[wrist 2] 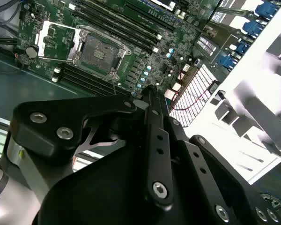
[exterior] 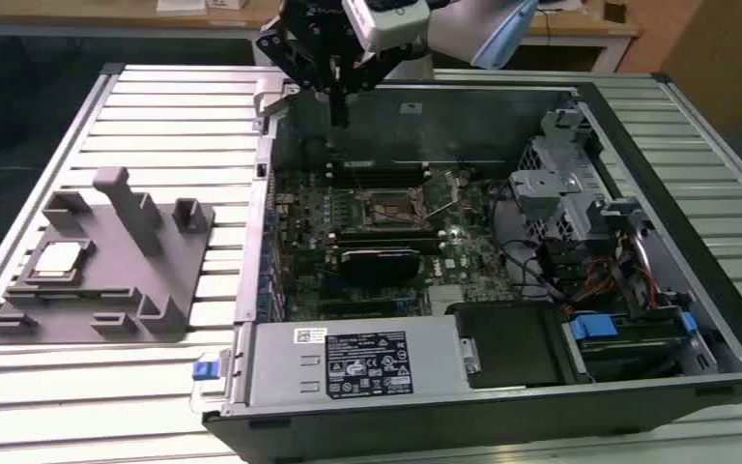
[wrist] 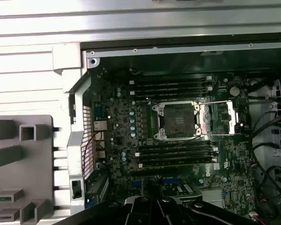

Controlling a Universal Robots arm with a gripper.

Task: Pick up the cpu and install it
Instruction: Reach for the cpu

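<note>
The slatted silver aluminium counter (exterior: 152,106) carries two items side by side. The larger is an open black and grey metal computer case (exterior: 500,89), lying on its side with the interior facing up, on the exterior view's right. Within it sits a green motherboard (exterior: 474,256) (wrist: 126,154) (wrist 2: 145,51), with a grey metal box bearing a black label (exterior: 352,358) along the near wall of the case. On the exterior view's left, just beside the case, rests a grey plastic holder block with upright posts and recesses (exterior: 100,290) (wrist: 18,164). The black linkage hand (exterior: 337,118) (wrist 2: 147,91) hangs above the far rim of the case, near the corner on the exterior view's left, over the inside of the case. Its fingers are drawn together to a narrow tip, with nothing between them. It touches neither the board nor the block. Near the middle of the motherboard, the black-framed square socket (exterior: 382,206) (wrist: 177,119) (wrist 2: 99,50) lies between rows of dark memory slots, with its hinged metal plate (wrist: 218,117) (wrist 2: 56,40) swung back beside it and its inner field exposed. The cpu (exterior: 59,259), a small flat square chip with a silvery-white top, lies flat in a recess of the holder block on the side away from the case. It is well apart from both the hand and the socket.
</note>
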